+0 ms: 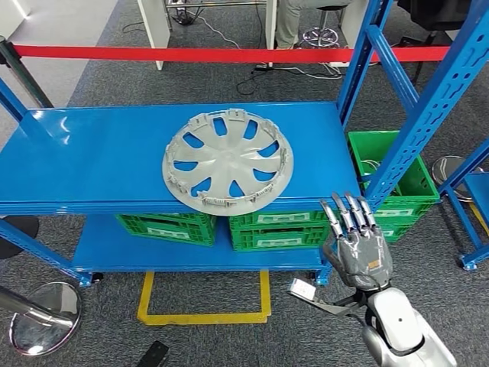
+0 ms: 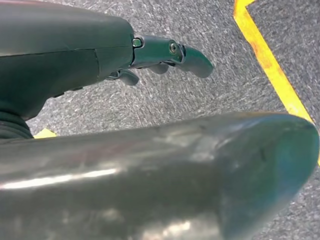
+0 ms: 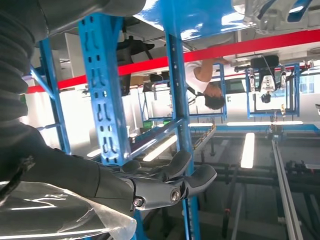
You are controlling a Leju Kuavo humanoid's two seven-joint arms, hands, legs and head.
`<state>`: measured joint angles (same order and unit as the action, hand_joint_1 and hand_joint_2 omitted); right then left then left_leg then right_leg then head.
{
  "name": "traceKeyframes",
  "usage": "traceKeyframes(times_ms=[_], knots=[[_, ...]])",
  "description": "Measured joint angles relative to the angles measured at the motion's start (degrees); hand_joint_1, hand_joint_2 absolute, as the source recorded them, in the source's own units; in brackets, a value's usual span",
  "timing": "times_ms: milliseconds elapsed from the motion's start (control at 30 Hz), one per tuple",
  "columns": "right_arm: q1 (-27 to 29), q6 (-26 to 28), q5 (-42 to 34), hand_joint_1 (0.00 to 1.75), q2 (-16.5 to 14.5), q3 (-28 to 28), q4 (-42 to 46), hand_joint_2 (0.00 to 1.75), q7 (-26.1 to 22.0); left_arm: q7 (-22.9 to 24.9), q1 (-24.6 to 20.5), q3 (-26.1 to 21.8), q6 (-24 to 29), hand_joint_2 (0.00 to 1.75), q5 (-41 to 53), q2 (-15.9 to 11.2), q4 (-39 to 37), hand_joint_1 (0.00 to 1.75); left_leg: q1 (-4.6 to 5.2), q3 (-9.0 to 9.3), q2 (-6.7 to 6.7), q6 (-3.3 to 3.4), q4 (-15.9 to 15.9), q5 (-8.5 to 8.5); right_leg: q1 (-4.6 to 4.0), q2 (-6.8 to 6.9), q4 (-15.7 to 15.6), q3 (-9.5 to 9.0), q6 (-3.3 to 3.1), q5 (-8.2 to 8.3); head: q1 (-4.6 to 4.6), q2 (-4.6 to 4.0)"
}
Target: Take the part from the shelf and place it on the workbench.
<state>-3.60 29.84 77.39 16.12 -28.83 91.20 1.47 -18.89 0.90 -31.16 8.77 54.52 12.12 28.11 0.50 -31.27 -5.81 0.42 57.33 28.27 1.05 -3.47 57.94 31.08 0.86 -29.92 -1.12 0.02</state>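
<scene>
The right hand was raised by the shelf's front edge, fingers apart, nothing held, probably staged for a reach. The left hand was hung over grey carpet, fingers loosely extended, empty. The round silver-grey plastic hubcap lay flat on the blue metal shelf, rim w/ clips overhanging the front, handy for gripping.

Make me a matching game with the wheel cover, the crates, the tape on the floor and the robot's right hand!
Things:
1. wheel cover
2. crates
3. floor tape
4. right hand

Descriptions:
A. green, under the top shelf
B. raised in front of the shelf, holding nothing
C. grey, lying on the top shelf
D. yellow

Pairs: 1-C, 2-A, 3-D, 4-B
</scene>
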Motion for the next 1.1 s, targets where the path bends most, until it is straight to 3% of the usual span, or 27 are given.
traceKeyframes(times_ms=[233,633,1100], knots=[[-3.4,-2.1,-1.6,0.00,-2.0,-2.0,-2.0,1.75,-1.1,0.0,0.0,1.7,-1.6,0.00,-2.5,-1.4,0.0,0.00,0.00,0.00,0.00,0.00,0.0,0.00,0.00,0.00,0.0,-0.01,0.00,0.00,0.01,0.00],[-9.2,-4.8,-6.0,0.00,-6.3,-7.9,-6.1,1.75,-3.5,4.1,0.8,4.7,-4.3,0.00,-5.4,-0.4,2.5,0.00,0.01,0.00,0.00,0.00,0.0,-0.01,0.01,0.00,0.0,-0.02,0.00,0.00,0.01,0.00],[-9.8,-7.8,-11.2,0.00,-9.4,-15.1,-5.2,1.75,-6.0,4.6,0.9,7.7,-4.2,0.00,-7.1,-0.5,2.7,0.00,0.00,-0.01,0.00,0.00,0.0,0.00,0.00,0.00,0.0,-0.02,0.00,0.00,0.02,0.00]])
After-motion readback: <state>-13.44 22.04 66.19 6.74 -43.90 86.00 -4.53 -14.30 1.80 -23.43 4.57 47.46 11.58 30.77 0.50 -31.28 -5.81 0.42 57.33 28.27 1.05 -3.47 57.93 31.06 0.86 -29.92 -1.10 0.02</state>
